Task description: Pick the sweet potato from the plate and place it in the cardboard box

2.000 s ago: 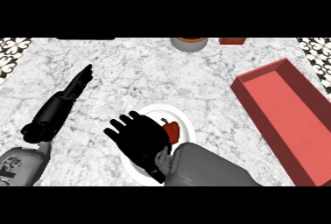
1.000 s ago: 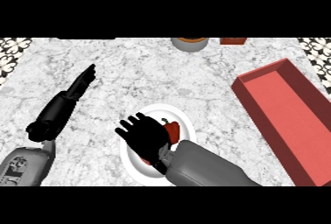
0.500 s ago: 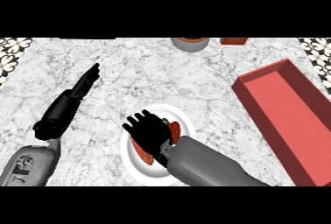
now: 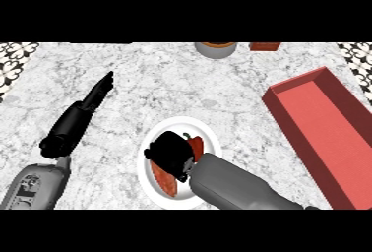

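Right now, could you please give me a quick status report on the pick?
Right robot hand curled down over the sweet potato on the plate. Left robot hand open, held above counter. Red box open, path clear.

A round white plate (image 4: 207, 132) sits on the grey-veined marble counter (image 4: 167, 83), near its front edge and about mid-width; on it lies an orange-red sweet potato (image 4: 167, 183), with the black right hand (image 4: 171, 151) over the plate's middle; a long red open box (image 4: 327, 135) lies to the right, well apart; the black left hand (image 4: 87, 106) is held above the counter to the left; a grey round pot (image 4: 216, 49) and a small brown block (image 4: 265, 46) stand at the far edge.
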Motion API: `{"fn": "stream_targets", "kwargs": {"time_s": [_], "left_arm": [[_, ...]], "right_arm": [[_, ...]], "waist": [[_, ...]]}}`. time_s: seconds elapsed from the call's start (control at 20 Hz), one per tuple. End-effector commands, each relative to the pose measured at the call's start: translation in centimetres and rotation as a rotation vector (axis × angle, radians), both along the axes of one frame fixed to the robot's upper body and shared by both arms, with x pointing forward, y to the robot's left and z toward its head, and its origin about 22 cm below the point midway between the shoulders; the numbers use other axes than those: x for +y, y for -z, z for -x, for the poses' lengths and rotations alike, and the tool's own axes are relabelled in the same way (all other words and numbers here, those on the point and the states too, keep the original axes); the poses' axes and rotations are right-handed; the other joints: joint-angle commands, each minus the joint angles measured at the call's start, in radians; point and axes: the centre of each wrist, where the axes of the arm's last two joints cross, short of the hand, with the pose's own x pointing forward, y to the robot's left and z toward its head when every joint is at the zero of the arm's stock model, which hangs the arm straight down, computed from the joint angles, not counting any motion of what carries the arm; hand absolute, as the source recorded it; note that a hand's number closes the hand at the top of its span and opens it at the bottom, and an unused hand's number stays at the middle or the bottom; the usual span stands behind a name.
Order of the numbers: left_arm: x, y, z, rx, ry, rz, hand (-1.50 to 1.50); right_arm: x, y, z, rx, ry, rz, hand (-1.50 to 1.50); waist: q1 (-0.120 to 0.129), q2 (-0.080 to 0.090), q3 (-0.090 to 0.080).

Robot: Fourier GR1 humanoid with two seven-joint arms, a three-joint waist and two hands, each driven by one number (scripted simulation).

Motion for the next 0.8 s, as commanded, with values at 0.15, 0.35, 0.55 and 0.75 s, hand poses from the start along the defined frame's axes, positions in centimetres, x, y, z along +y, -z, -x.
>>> {"fn": "stream_targets", "kwargs": {"time_s": [0.15,0.35,0.55,0.75], "left_arm": [[1.9,-0.7,-0.4,-0.010,-0.013,-0.009,0.00],[0.4,-0.7,1.0,-0.002,-0.004,-0.013,0.00],[1.1,0.1,0.9,0.022,-0.037,0.007,0.00],[1.9,0.0,0.5,0.002,-0.028,-0.011,0.00]], "right_arm": [[-0.6,2.3,0.5,-0.113,-0.068,-0.092,1.50],[0.1,-0.7,-1.0,-0.147,0.050,-0.152,1.50],[-6.8,0.4,-6.4,-0.119,0.583,-0.188,1.50],[-5.9,-3.1,-8.5,-0.228,0.768,-0.277,1.50]], "waist": [[0.002,0.003,-0.001],[-0.001,-0.001,-0.001],[-0.030,0.001,0.000],[-0.020,-0.001,-0.001]]}}
